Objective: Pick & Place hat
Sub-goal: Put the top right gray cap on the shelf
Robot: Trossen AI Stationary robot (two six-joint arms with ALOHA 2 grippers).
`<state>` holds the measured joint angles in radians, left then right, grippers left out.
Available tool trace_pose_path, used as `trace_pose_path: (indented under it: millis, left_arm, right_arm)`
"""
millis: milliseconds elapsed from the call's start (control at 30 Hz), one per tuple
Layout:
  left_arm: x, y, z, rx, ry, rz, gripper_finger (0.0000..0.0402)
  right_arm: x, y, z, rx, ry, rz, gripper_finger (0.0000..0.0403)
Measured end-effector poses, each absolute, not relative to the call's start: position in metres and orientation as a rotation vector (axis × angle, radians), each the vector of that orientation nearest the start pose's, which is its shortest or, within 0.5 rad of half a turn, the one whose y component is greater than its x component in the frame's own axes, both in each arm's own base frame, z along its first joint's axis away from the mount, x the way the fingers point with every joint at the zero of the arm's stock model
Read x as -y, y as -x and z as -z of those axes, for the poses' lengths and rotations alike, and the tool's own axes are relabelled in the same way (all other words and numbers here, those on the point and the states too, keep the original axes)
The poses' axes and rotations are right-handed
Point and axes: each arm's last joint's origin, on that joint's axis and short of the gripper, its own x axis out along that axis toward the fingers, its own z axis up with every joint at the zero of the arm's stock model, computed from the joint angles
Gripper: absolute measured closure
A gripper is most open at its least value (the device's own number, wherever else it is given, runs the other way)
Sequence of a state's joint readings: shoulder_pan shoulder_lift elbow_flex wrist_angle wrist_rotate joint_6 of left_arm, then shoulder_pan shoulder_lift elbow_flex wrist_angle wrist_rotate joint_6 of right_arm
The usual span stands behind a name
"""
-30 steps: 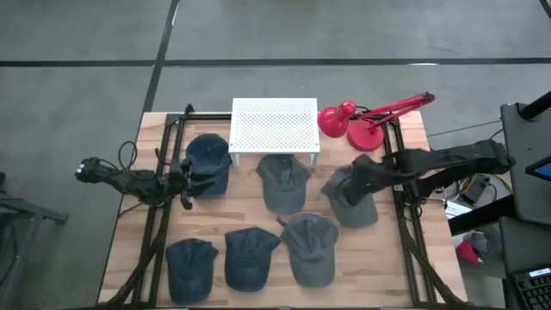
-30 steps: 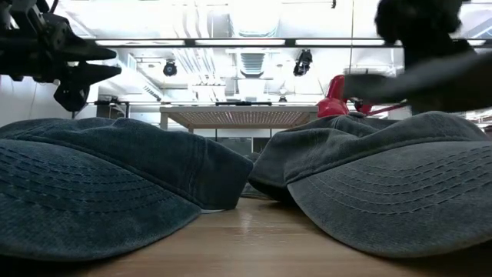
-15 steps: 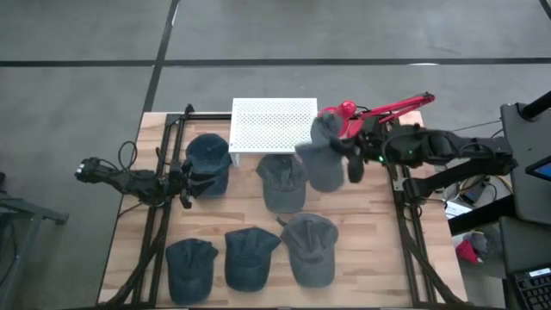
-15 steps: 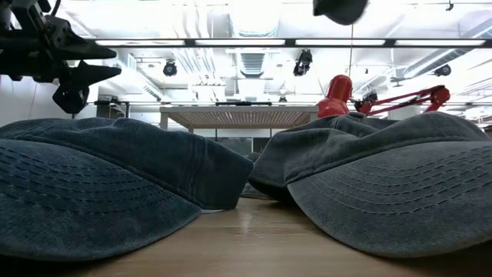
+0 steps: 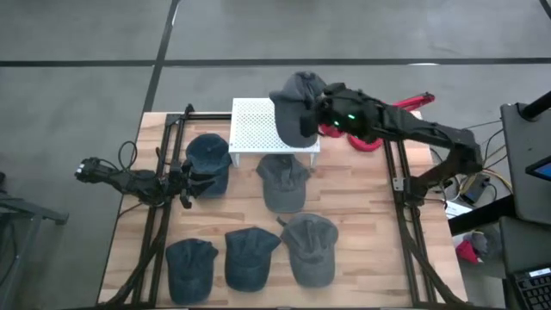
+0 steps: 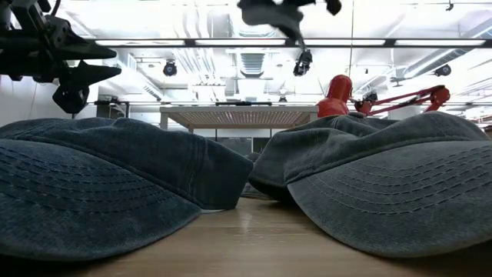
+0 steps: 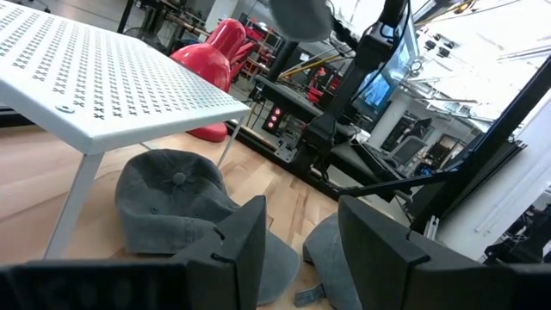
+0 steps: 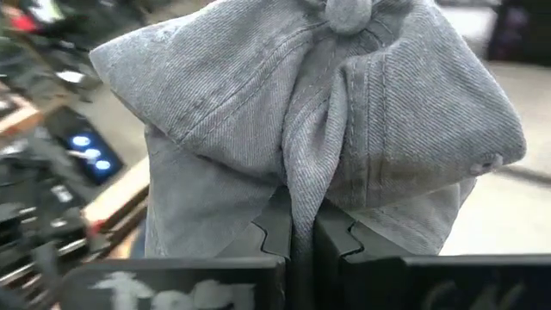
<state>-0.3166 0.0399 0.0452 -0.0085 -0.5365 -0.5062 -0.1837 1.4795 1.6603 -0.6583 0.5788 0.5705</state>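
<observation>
The grey hat (image 5: 295,103) hangs in the air over the far right part of the white perforated rack (image 5: 274,125), and shows high up in the low view (image 6: 269,11). My right gripper (image 5: 320,110) is shut on it, reaching in from the right. My left gripper (image 5: 184,186) waits open near the table's left side, beside a dark blue hat (image 5: 208,160); its own view shows the gap between its fingers (image 7: 297,245). My right gripper (image 8: 297,234) pinches a gathered fold of the hat's crown (image 8: 301,185) between its two fingers, below the top button (image 8: 344,13). The cloth bunches up where the fingers close. The hat is lifted clear of the table and rack, with its crown spread out ahead of the fingers.
Several other hats lie on the table: a grey one (image 5: 282,182) in front of the rack, another grey (image 5: 310,248) and two blue ones (image 5: 250,257) (image 5: 189,265) near the front edge. A red desk lamp (image 5: 370,133) stands right of the rack. Black rails run along both sides.
My right gripper has lifted the grey hat off the table's right side and carried it up, toward the far edge and leftward, past the red lamp until it hangs over the rack. The hat is now clear of the table. The left arm has kept still.
</observation>
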Motion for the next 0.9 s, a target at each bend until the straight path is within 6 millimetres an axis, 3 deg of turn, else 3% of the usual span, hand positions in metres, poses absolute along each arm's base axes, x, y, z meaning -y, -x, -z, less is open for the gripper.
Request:
trace_pose_path:
  millis: [400, 900]
  left_arm:
    - [0.015, -0.093, -0.175, 0.053, 0.503, -0.216, 0.0252]
    - [0.015, -0.093, -0.175, 0.054, 0.514, -0.216, 0.0252]
  right_arm:
    - [0.120, -0.339, -0.370, -0.525, -0.542, 1.097, 0.0390]
    - [0.148, -0.345, -0.338, -0.671, -0.568, 1.148, 0.0390]
